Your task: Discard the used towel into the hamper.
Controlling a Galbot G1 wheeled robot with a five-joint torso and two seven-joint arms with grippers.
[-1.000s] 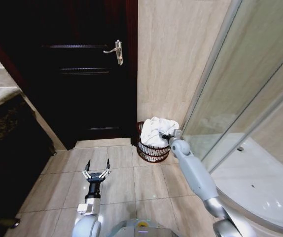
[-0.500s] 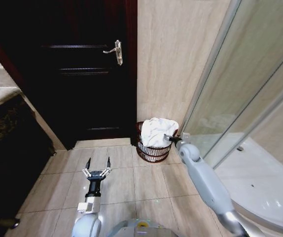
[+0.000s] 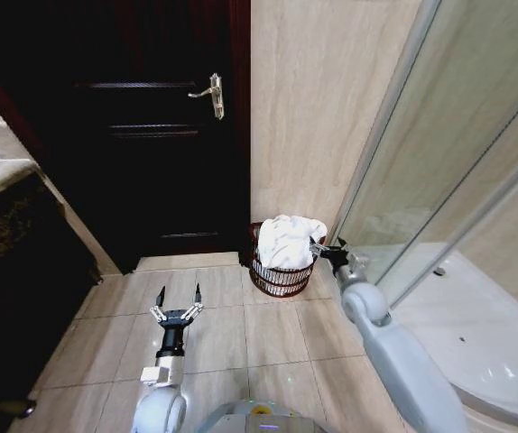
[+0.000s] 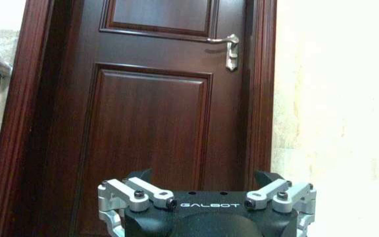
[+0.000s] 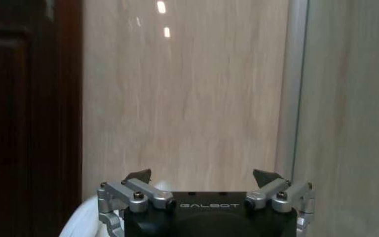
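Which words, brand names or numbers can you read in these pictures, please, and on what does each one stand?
"GALBOT": on the black body of the left end effector, in the left wrist view.
"GALBOT": on the black body of the right end effector, in the right wrist view.
No text can be read on the door, the hamper or the towel.
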